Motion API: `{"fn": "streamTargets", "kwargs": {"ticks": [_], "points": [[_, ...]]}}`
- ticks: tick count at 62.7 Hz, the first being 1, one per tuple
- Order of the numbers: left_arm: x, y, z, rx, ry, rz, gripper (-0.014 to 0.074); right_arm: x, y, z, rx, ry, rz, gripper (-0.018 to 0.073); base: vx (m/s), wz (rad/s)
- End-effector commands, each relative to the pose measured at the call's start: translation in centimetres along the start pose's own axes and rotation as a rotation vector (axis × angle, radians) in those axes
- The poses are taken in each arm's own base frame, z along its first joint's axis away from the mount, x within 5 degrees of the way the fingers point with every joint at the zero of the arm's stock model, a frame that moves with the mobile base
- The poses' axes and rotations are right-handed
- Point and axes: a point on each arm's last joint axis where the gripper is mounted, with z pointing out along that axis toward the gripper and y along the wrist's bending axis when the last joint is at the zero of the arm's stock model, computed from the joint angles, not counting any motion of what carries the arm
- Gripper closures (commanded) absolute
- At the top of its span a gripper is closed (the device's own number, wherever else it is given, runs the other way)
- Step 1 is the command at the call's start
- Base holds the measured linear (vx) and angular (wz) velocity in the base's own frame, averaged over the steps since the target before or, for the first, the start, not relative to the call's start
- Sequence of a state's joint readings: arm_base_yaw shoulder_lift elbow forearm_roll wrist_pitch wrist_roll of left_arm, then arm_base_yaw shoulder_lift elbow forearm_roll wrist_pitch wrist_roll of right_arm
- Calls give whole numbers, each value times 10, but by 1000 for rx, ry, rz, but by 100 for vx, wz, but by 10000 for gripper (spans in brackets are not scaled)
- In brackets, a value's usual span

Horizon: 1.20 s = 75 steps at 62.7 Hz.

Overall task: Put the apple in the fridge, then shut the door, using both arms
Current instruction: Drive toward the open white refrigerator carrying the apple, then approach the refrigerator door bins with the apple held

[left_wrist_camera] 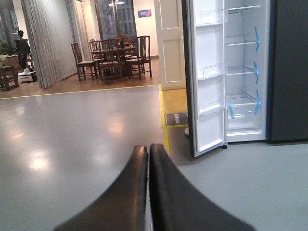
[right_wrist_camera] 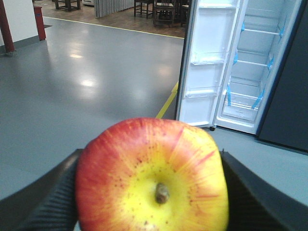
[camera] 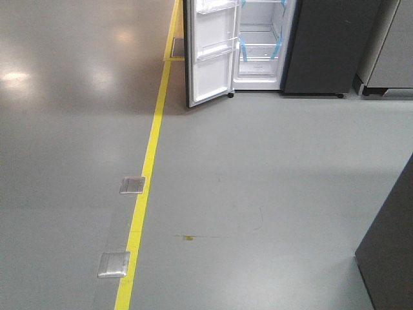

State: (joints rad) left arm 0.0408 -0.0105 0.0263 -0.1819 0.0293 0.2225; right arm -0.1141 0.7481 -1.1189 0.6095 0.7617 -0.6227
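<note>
Right now the right claw [right_wrist_camera: 153, 204] is clamped on the apple [right_wrist_camera: 151, 168]. One black finger presses on each side of it. The apple is red with a big yellow patch, and its brown stem end faces the wrist camera. It is up in the air, well apart from the fridge [camera: 322, 45].

The left claw [left_wrist_camera: 147, 154] is pressed together, with its two black fingers touching. It holds nothing and points across the floor [camera: 258, 194] toward the fridge.

The fridge stands far off on the grey floor. It is dark grey outside and white inside. Its door [camera: 210, 71] is swung wide open to the left. Clear bins [left_wrist_camera: 211, 70] sit on the inside of the door. Glass shelves [left_wrist_camera: 240, 44] cross the inside of the fridge, and strips of blue tape [left_wrist_camera: 256, 38] stick to them.

A yellow line [camera: 147, 168] runs along the floor up to the fridge. Two shiny metal plates [camera: 132, 185] lie beside the line.

Far behind, wooden chairs [left_wrist_camera: 108, 60] stand around a dark desk. A small blue sign [left_wrist_camera: 145, 13] hangs on the back wall. Its white writing is too small to read. A dark square plate [left_wrist_camera: 176, 118] near the door also has marks too small to read.
</note>
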Motion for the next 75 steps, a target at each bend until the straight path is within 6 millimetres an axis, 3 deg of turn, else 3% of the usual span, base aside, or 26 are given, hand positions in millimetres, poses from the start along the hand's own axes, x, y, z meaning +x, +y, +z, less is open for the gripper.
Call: {"fn": "streamTargets", "kwargs": {"ticks": [1,75], "points": [[-1,1,-1,-14,-69,-5,603,-13,-2,-5,33,-94,5,566,27,0],[-1,1,-1,-14,-69,-5,603,-13,-2,-5,33,-94,5,566,29,0]]}}
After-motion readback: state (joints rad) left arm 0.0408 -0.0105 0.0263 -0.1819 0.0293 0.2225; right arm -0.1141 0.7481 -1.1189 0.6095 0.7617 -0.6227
